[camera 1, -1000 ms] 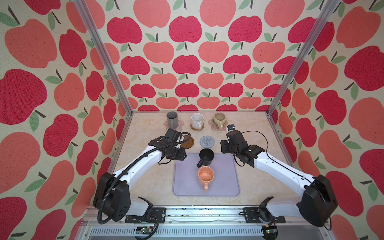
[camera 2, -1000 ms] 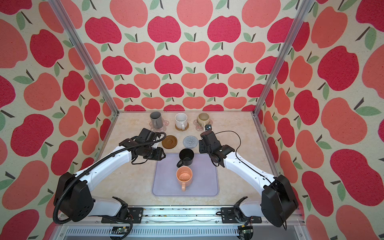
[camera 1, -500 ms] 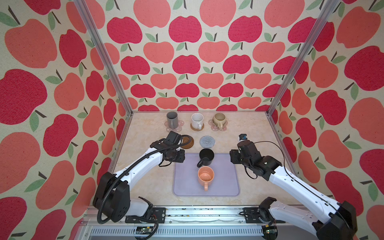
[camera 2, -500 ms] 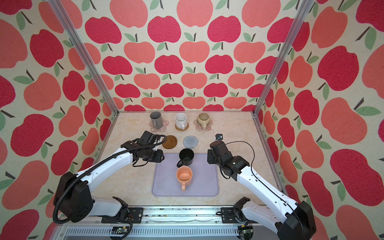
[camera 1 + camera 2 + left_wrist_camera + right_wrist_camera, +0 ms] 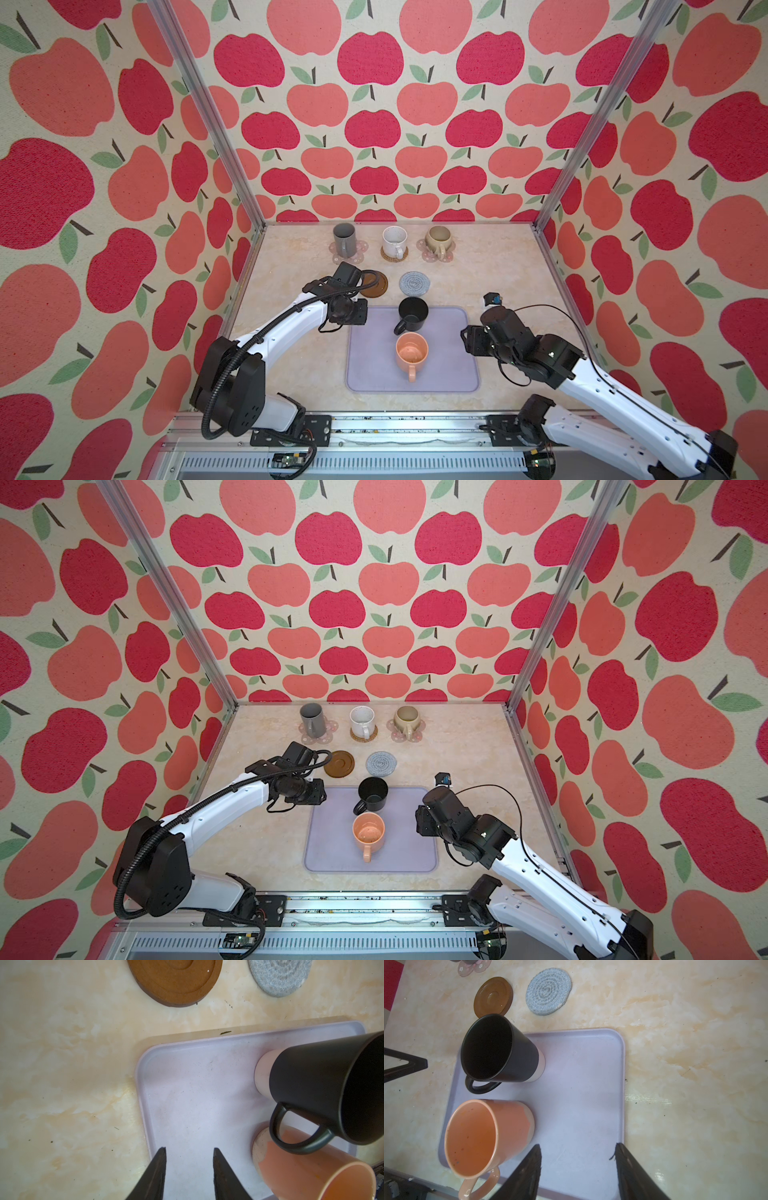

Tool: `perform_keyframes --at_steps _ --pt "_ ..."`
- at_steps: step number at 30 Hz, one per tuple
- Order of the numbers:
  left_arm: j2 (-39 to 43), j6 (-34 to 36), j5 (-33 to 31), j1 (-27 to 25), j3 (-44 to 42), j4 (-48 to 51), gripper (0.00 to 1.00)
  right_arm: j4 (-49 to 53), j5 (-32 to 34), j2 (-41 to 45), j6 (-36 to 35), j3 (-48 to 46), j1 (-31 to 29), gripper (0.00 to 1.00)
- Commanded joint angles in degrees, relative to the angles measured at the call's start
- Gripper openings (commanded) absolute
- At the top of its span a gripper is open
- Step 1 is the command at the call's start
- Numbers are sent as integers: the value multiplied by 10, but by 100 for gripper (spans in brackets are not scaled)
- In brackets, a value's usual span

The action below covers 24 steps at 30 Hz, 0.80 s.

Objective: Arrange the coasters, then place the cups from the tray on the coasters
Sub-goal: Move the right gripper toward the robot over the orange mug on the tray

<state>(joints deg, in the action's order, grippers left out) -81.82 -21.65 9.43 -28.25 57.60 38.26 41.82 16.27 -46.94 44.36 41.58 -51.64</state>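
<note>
Left fingers (image 5: pixel 155 1176), right fingers (image 5: pixel 527 1176): parted, empty, over tray (image 5: pixel 197 1095). Placed on coasters (image 5: pixel 361 246): grey cup (image 5: pixel 344 241), white cup (image 5: pixel 394 242), olive cup (image 5: pixel 437 240). Unplaced, on tray: black cup (image 5: pixel 412 314), peach cup (image 5: pixel 411 353). Bare: brown coaster (image 5: pixel 376 284), grey coaster (image 5: pixel 414 283).

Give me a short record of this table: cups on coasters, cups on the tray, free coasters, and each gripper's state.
cups on coasters: grey cup, white cup, beige cup
cups to move: black cup, orange cup, both on the tray
free coasters: brown coaster, grey coaster
left gripper: open, empty, above the tray's edge
right gripper: open, empty, above the tray
</note>
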Motion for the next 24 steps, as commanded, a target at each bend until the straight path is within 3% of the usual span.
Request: perform_keyframes --at_steps 1,15,24 --pt "-12 -16 -2 8 -9 3 40 35 26 4 47 -2 -36 59" --pt "-37 -46 -1 33 -4 5 38 64 23 -29 82 37 -150 54" --pt "-32 -47 6 35 -1 0 38 26 36 -166 95 86 -256 51"
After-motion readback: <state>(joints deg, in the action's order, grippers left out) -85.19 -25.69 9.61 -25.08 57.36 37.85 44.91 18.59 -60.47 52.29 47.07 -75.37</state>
